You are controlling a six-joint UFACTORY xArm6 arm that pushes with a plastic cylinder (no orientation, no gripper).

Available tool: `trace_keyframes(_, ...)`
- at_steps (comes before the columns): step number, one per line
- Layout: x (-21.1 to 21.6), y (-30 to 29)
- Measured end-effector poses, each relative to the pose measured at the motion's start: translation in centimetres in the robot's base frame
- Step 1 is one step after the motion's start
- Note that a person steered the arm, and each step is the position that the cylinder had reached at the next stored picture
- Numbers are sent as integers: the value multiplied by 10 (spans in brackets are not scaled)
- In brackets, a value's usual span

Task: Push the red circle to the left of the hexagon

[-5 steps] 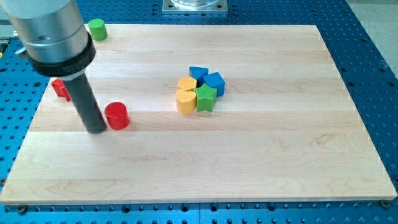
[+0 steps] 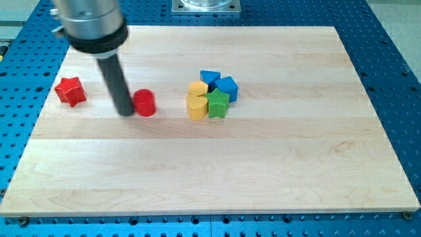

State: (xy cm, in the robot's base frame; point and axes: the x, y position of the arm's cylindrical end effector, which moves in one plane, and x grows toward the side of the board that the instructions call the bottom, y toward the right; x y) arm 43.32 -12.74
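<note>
The red circle (image 2: pixel 145 103) lies on the wooden board, left of the middle. My tip (image 2: pixel 125 112) stands right against its left side. To the right is a tight cluster: a yellow hexagon (image 2: pixel 197 88) at the upper left, a yellow block (image 2: pixel 196 106) below it, a green star (image 2: pixel 218 104), and two blue blocks (image 2: pixel 210 78) (image 2: pixel 227 87) at the top and right. A gap about one block wide separates the red circle from the cluster.
A red star (image 2: pixel 70 91) lies near the board's left edge. The wooden board (image 2: pixel 276 164) rests on a blue perforated table. The arm's grey body (image 2: pixel 91 23) covers the board's top left corner.
My tip has moved right and up the view, and the red circle has moved with it toward the cluster. The red star is now uncovered; the green block at the top left is hidden.
</note>
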Motion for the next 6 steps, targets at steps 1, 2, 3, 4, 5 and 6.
trace_keyframes(1, -2, 55)
trace_keyframes(2, 39, 13)
trace_keyframes(3, 117, -114)
trace_keyframes(4, 116, -176)
trace_keyframes(5, 55, -175)
trace_keyframes(6, -8, -167)
